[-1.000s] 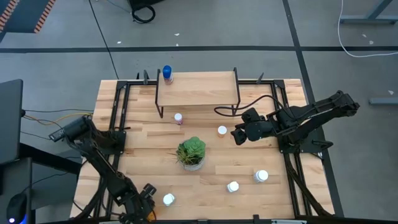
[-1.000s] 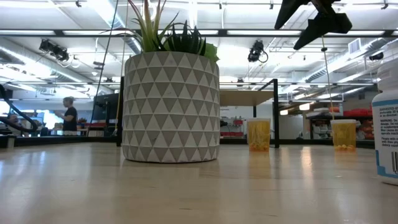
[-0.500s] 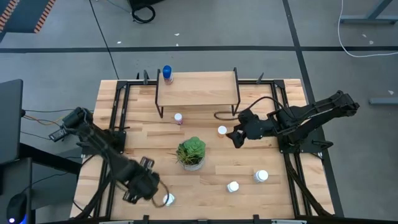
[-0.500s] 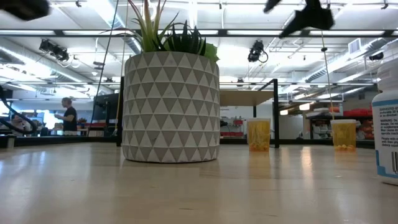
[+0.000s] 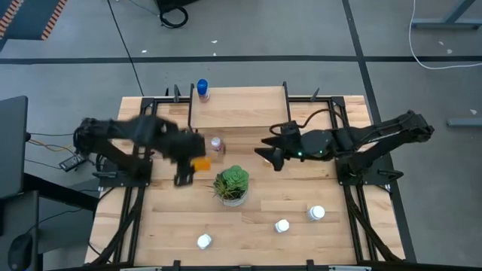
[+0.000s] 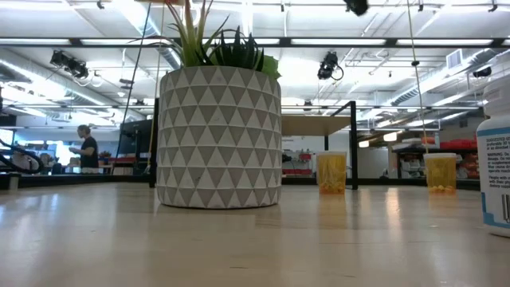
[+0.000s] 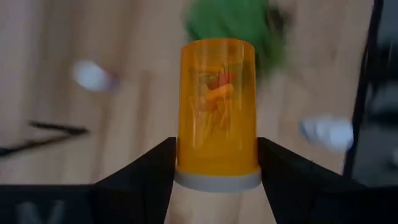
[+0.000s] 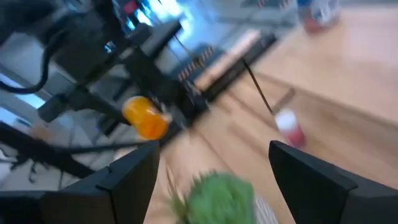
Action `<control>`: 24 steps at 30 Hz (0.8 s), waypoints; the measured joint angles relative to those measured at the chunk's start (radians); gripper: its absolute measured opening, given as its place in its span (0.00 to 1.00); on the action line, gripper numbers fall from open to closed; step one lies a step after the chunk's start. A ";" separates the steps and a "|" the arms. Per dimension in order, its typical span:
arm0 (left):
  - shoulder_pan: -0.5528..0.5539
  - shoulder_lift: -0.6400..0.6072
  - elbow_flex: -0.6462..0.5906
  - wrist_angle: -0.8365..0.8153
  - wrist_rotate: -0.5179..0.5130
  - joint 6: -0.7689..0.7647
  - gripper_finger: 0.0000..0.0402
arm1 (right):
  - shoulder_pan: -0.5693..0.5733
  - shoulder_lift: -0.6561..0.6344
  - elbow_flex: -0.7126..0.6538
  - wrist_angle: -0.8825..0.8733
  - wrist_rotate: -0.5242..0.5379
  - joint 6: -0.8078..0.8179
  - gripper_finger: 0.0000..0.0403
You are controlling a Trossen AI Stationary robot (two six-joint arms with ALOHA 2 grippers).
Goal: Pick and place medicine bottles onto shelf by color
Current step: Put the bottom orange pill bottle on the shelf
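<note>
Orange medicine bottle [image 7: 217,106]: clenched in left hand [image 5: 197,162], raised over tabletop [image 5: 256,218] left of potted plant [image 5: 231,184]. Pinkish bottle [image 5: 218,144]: standing before shelf [image 5: 239,108]. Blue bottle [image 5: 202,89]: on shelf's left end. Right hand [image 5: 269,154]: released, empty, beside plant.

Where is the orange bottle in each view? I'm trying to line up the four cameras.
High view: orange bottle in the left gripper, just left of the potted plant.
Low view: not in it; only the plant's pot fills the middle.
Left wrist view: centre, clamped at its cap end.
Right wrist view: left of centre, held aloft.
Shared landmark: the plant.
</note>
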 joint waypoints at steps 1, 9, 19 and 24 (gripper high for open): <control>0.037 0.000 0.031 0.011 -0.013 0.009 0.54 | -0.007 0.009 0.000 0.032 -0.001 -0.020 0.77; 0.215 0.000 0.127 0.073 -0.035 0.114 0.52 | -0.121 0.074 0.000 0.232 -0.017 -0.043 0.77; 0.299 0.078 0.114 0.097 -0.037 0.241 0.54 | -0.278 0.219 0.016 0.397 -0.219 0.092 0.77; 0.355 0.114 0.114 0.099 -0.039 0.294 0.53 | -0.292 0.284 0.071 0.388 -0.257 0.075 0.77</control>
